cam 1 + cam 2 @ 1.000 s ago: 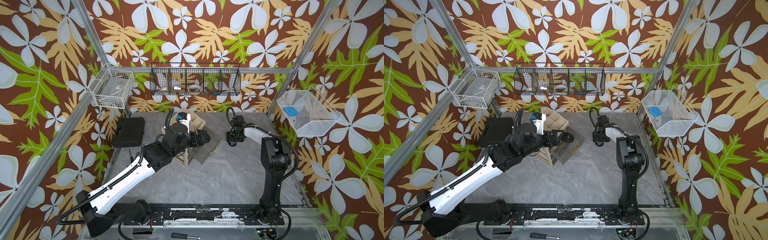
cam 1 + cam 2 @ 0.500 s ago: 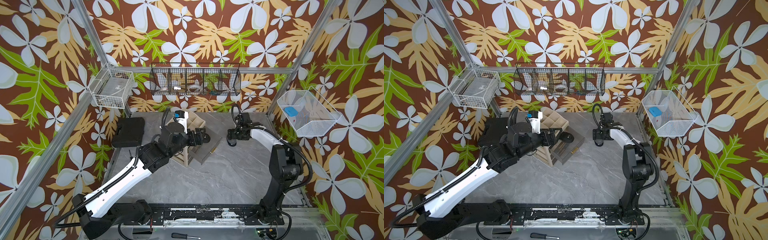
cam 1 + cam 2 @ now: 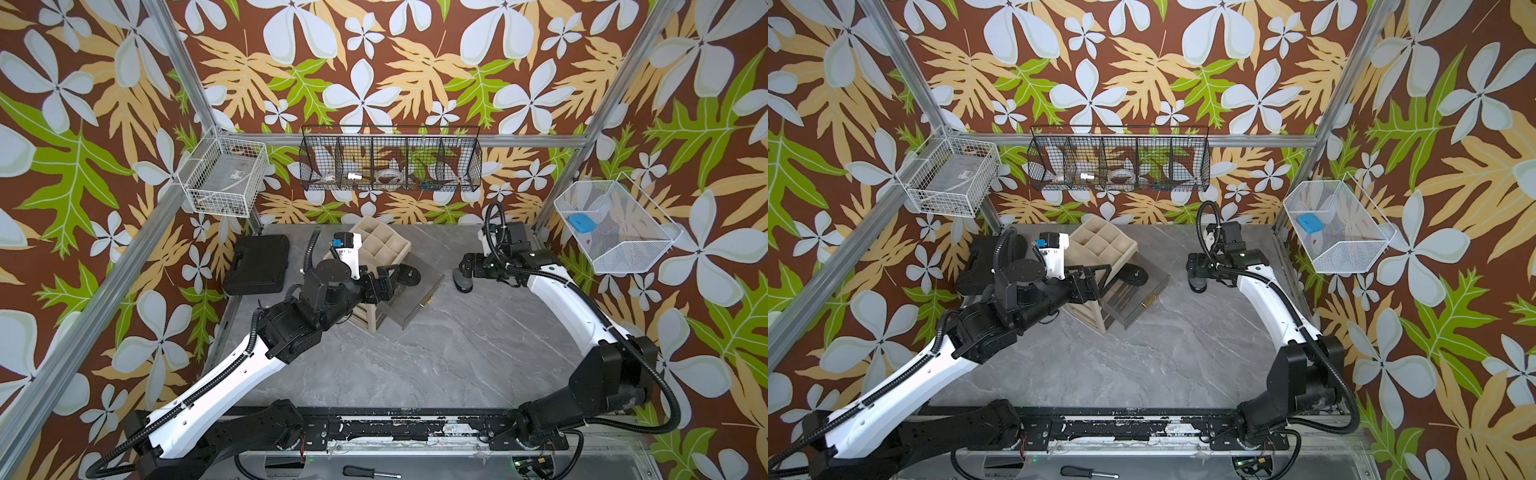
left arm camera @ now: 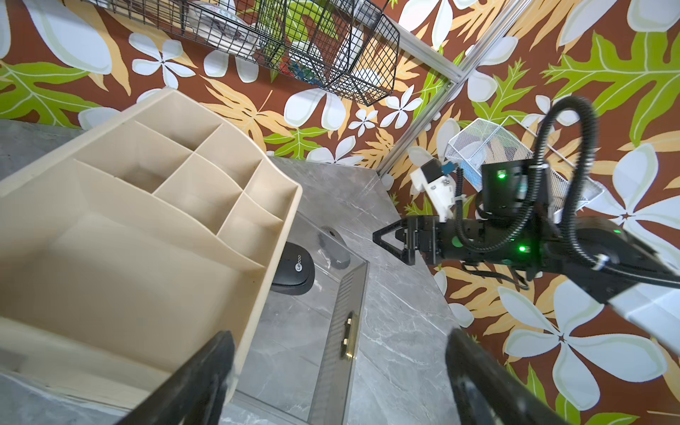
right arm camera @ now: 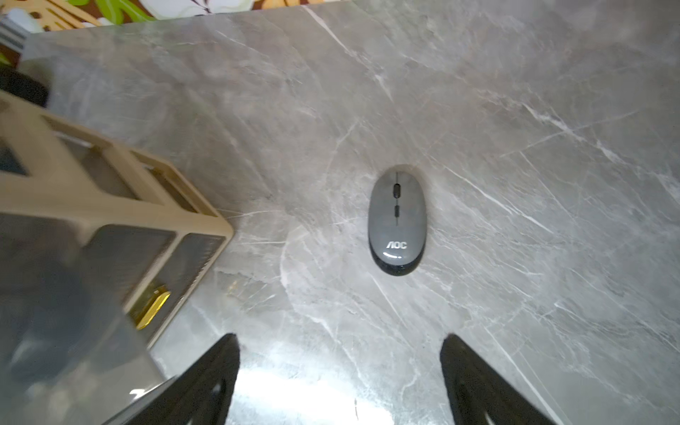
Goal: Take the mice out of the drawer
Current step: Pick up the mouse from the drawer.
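Note:
The smoky drawer (image 3: pixel 405 313) stands pulled out of the beige organizer (image 3: pixel 380 245). In the left wrist view a black mouse (image 4: pixel 294 270) with a round pale logo lies in the drawer (image 4: pixel 336 305). My left gripper (image 4: pixel 338 364) hovers open and empty above the drawer front; both top views show it (image 3: pixel 395 276) beside the black mouse (image 3: pixel 410 275). A grey mouse (image 5: pixel 397 219) lies on the table to the right of the organizer. My right gripper (image 5: pixel 340 342) is open above it, apart from it (image 3: pixel 466 266).
A large black case (image 3: pixel 257 264) lies at the back left of the table. Wire baskets hang on the left wall (image 3: pixel 224 178), back wall (image 3: pixel 390 164) and right wall (image 3: pixel 611 228). A screwdriver (image 3: pixel 370 471) lies in front of the arm bases.
The right gripper has opened wider and drawn back from the grey mouse, which stays on the table; its elbow swung right. The left arm shifted slightly over the drawer.

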Available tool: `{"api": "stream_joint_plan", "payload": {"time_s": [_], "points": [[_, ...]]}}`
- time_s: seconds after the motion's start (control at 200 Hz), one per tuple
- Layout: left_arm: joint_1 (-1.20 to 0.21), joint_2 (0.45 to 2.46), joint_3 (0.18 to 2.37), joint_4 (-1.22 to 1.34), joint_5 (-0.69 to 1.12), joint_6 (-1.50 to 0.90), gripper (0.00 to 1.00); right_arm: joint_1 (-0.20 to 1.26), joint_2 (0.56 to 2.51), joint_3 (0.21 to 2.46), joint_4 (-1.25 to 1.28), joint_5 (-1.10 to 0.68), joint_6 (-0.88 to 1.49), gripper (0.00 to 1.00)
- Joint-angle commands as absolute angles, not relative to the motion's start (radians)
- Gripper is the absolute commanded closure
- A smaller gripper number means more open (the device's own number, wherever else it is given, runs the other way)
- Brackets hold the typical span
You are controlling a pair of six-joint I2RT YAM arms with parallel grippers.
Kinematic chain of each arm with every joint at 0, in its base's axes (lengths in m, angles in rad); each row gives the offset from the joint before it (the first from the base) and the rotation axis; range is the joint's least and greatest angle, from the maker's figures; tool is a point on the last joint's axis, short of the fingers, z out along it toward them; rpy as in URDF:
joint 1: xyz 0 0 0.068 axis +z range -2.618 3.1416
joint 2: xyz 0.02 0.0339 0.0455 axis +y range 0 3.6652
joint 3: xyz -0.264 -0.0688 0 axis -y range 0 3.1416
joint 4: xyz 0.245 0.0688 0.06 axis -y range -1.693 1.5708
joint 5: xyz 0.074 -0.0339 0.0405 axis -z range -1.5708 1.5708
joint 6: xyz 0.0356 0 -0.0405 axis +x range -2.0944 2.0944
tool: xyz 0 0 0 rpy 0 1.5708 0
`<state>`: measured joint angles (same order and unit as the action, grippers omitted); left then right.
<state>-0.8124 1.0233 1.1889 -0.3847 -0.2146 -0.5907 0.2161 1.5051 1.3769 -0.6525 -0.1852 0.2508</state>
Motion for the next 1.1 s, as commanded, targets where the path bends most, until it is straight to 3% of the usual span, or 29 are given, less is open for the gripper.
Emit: {"api": "stream_joint_plan", "payload": {"time_s": [0.0, 0.49, 1.096], "points": [[-0.811, 0.989, 1.155, -0.347, -0.258, -0.616, 0.08, 0.276, 1.484, 1.430, -0.718, -0.201, 0.233, 0.12], [-0.811, 0.911, 1.046, -0.336, -0.345, -0.688, 0.08, 0.621, 1.595, 1.645, -0.817, -0.069, 0.133, 0.16], [-0.810, 0.905, 1.005, -0.350, -0.431, -0.700, 0.05, 0.639, 1.790, 1.778, -0.841, -0.060, 0.025, 0.22]]}}
